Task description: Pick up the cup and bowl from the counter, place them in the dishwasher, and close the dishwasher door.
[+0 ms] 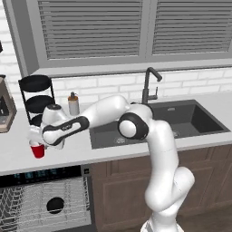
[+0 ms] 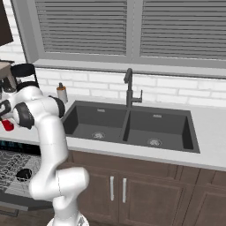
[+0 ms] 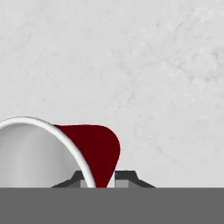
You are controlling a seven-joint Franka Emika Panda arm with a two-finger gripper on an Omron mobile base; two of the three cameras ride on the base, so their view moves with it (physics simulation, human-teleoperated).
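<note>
The red cup (image 1: 38, 151) with its white inside is at the left of the light counter (image 1: 13, 156), close over its surface. My gripper (image 1: 35, 138) is shut on the cup's rim from above. In the hand view the gripper (image 3: 103, 178) pinches the cup (image 3: 98, 148) wall between its two fingertips (image 3: 126, 177). From the right base view the cup (image 2: 7, 126) peeks out under the hand at the far left. The black bowl (image 1: 55, 205) lies in the wire rack of the open dishwasher (image 1: 41, 174) below the counter; the bowl (image 2: 23, 174) also shows there.
A three-tier black stand (image 1: 36, 97) and a grey soap bottle (image 1: 73, 104) stand behind the cup. A coffee machine (image 1: 4, 106) sits at the far left. The black double sink (image 1: 181, 120) with its faucet (image 1: 147, 86) lies to the right, brown cabinets (image 2: 119, 190) below.
</note>
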